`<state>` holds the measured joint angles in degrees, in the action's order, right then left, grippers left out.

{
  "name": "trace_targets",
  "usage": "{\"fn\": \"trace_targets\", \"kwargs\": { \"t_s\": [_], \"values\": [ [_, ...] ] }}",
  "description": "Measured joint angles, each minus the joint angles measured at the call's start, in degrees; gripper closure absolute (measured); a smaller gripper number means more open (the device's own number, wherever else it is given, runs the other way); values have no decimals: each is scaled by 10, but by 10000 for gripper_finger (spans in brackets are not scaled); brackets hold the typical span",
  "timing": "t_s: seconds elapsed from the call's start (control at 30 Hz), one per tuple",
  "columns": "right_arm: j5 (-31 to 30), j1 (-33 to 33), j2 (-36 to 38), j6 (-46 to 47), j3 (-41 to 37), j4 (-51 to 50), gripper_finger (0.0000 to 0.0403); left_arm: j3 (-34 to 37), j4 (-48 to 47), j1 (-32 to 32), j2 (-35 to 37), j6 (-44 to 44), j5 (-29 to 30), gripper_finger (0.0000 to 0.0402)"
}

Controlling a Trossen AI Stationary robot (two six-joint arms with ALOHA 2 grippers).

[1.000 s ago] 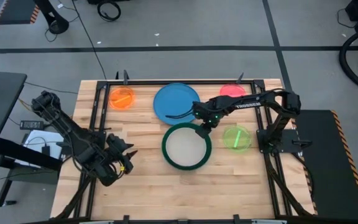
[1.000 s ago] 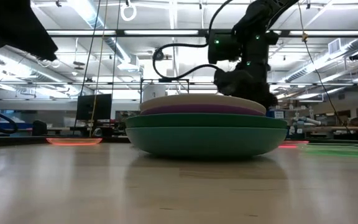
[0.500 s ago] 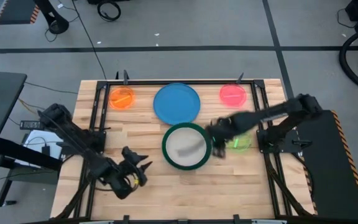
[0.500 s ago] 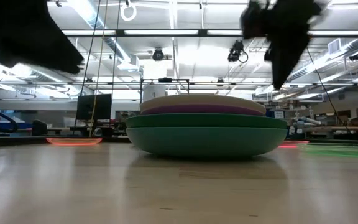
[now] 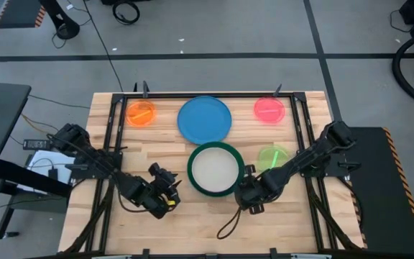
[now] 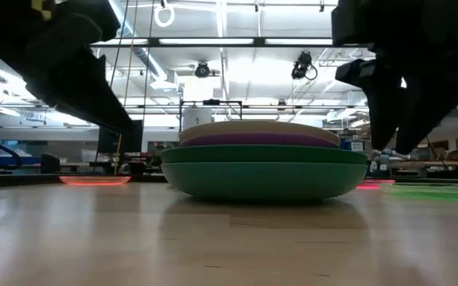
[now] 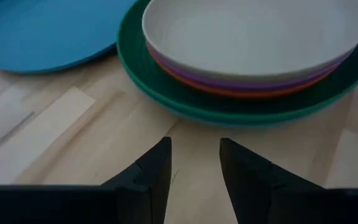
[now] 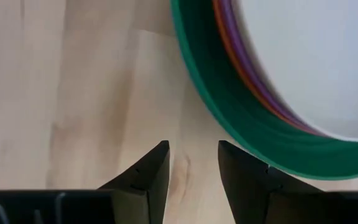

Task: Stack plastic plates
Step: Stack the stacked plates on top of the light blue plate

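A stack of plates sits mid-table: cream on top, then purple, orange-red, dark green and teal, which rests on the wood. The large blue plate lies flat behind it. The small orange, pink and lime plates lie apart on the table. My left gripper is open and empty, just left of the stack's near side. My right gripper is open and empty at the stack's near right rim.
A black metal frame borders the work area on the left, far and right sides. A dark cable loop sticks out from my right gripper, above the wood. The lime plate lies close beside my right arm.
My right gripper has swung from the gap between the blue plate and the stack, round the stack's right side, toward the near edge. My left gripper has gone right and a little toward the near edge, toward the stack. The plates have stayed put.
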<state>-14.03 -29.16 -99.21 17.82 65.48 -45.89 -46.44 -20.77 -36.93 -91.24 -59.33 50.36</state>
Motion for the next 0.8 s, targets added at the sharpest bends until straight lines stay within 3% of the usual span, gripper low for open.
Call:
{"fn": "trace_targets", "kwargs": {
  "t_s": [0.2,0.4,0.6,0.8],
  "values": [
    [-1,-4,8,-52,1,4,229,0,12,-19,1,72,-2,260],
    [-37,-3,8,-79,-14,57,184,0,-26,-40,17,40,28,260],
    [-43,9,8,-93,-26,85,182,0,52,-40,15,67,-25,260],
    [-43,17,8,-132,-58,130,185,0,139,-51,15,122,-34,260]
  ]
}}
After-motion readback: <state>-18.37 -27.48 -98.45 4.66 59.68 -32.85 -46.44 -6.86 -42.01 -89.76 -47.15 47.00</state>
